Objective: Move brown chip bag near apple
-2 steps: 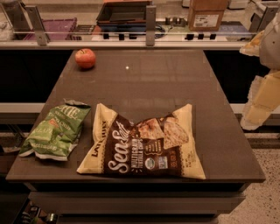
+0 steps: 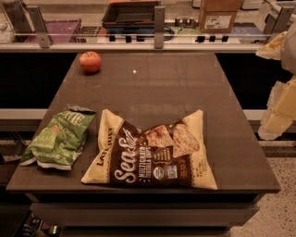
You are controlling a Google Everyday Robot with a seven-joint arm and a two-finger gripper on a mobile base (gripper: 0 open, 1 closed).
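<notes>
The brown chip bag [image 2: 150, 152] lies flat near the front edge of the dark table [image 2: 185, 88], with its "Sea Salt" lettering facing up and pale yellow corners. The apple [image 2: 90, 61], small and red-orange, sits at the table's far left corner, well away from the bag. My gripper [image 2: 280, 111] shows as pale, blurred parts at the right edge of the view. It is beyond the table's right side, apart from the bag and holding nothing that I can see.
A smaller green chip bag [image 2: 59, 138] lies at the table's front left, just left of the brown bag. Behind the table runs a counter with a rail [image 2: 157, 46], a cardboard box [image 2: 219, 16] and dark trays [image 2: 132, 14].
</notes>
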